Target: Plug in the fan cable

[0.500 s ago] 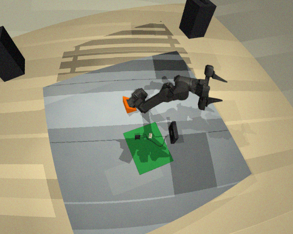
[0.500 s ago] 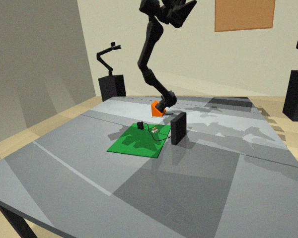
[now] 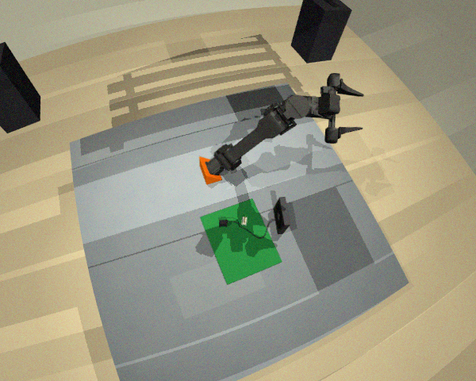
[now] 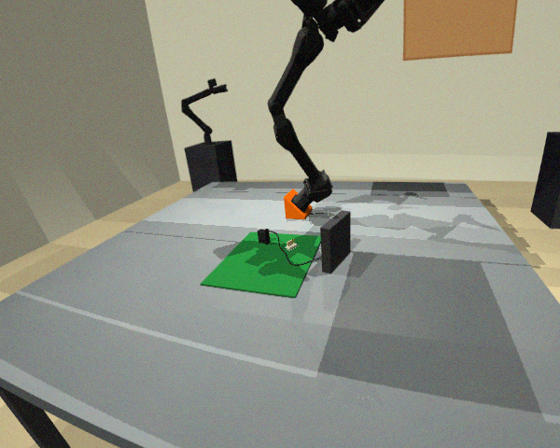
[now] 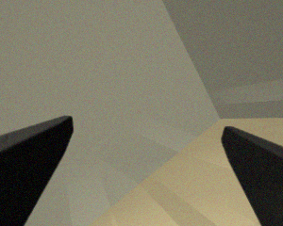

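Gripper [image 3: 353, 111] spread wide, grasping nothing, raised high, aimed away from table; plug [image 3: 222, 223] lies on board [image 3: 251, 262] far below and behind, header [image 3: 243, 221] just beside; long descent needed.

The arm [image 3: 255, 137] was matte black throughout, built of blocky, boxy links joined by thicker knuckles. Its base sat on an orange wedge-shaped mount [image 3: 208, 174]. The gripper [image 3: 355, 111] carried 2 dark fingers [image 3: 350, 90] tapering to sharp points, each on a rounded black carriage beside the wrist block.
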